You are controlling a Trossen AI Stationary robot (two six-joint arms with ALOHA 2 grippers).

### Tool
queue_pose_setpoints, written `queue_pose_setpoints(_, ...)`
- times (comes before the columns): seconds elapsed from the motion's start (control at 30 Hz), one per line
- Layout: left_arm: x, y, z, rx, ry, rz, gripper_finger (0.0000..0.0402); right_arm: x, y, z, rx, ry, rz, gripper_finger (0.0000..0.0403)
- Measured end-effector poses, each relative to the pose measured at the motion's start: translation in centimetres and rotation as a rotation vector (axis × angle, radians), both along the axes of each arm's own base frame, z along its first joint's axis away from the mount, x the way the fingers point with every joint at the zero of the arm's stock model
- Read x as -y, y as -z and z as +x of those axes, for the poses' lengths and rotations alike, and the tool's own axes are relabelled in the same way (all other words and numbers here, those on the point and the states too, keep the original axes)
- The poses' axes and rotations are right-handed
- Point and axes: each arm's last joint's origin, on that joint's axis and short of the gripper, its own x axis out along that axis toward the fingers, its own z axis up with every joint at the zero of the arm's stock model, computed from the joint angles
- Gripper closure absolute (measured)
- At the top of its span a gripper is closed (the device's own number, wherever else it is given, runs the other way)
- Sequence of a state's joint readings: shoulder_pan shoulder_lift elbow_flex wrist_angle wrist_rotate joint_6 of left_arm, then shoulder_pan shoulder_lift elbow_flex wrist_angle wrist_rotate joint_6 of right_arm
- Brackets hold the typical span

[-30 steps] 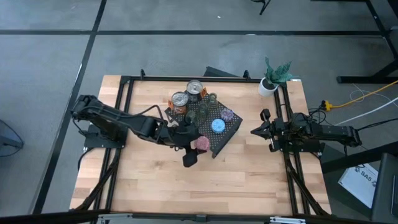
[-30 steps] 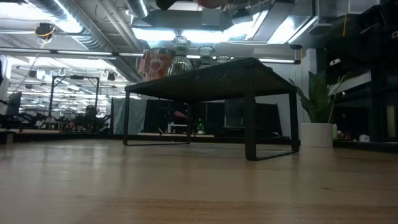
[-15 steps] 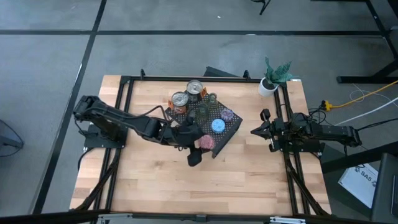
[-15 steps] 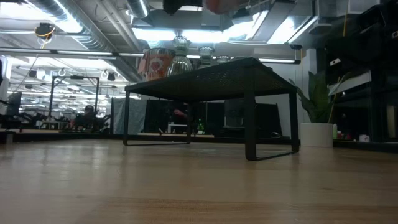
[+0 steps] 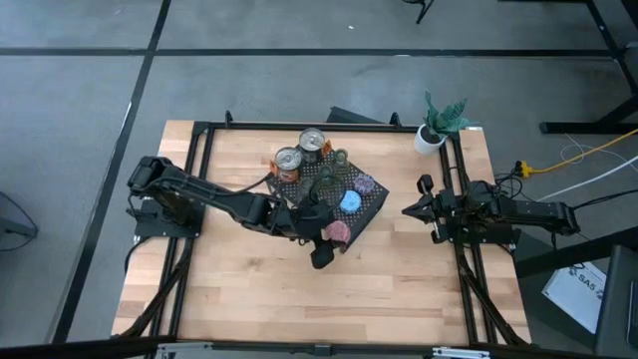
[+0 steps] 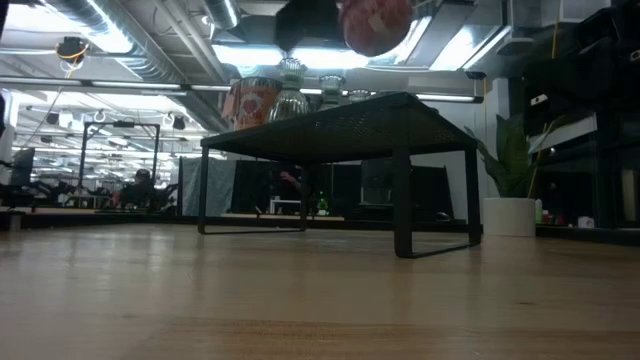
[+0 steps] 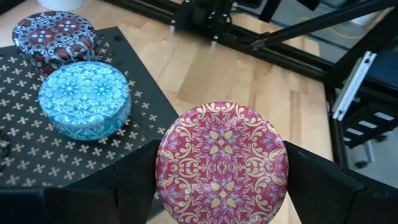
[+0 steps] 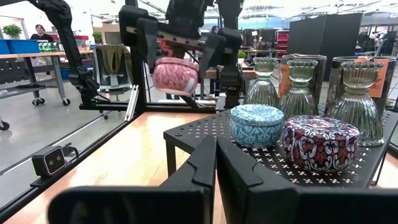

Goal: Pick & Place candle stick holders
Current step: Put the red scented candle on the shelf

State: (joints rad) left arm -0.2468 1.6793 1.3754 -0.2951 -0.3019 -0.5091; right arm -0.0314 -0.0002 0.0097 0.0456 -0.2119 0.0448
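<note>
High: left gripper (image 5: 334,235) pinched pink holder (image 5: 340,231) over rack (image 5: 371,211) edge | Left wrist: blue holder (image 7: 84,98) beside; advise lowering level, clear of it | Right wrist: right gripper (image 8: 216,163) pressed together, parked.

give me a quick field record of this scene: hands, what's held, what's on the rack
left hand: closed on the pink tin, held in the air by the rack's near edge
right hand: shut, empty, waiting at the table's right side
black rack: holds the blue tin, the purple tin, green glass holders and two cans
potted plant: table's far right corner
</note>
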Motion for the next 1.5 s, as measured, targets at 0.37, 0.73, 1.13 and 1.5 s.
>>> queue_pose_setpoints(0.37,-1.5,1.3,0.5,-0.067,-0.055,0.046,0.0105,0.0,0.0,0.0,0.000,0.000,0.000,0.0387)
queue_pose_setpoints(0.73,-1.7,1.7,0.4,-0.111,-0.041,0.134,0.0105,0.0,0.0,0.0,0.000,0.000,0.000,0.0387)
queue_pose_setpoints(1.13,-2.3,2.1,0.3,-0.141,-0.055,0.158,0.0105,0.0,0.0,0.0,0.000,0.000,0.000,0.0387)
queue_pose_setpoints(1.5,-2.5,2.3,0.4,-0.146,-0.063,0.165,0.0105,0.0,0.0,0.0,0.000,0.000,0.000,0.0387)
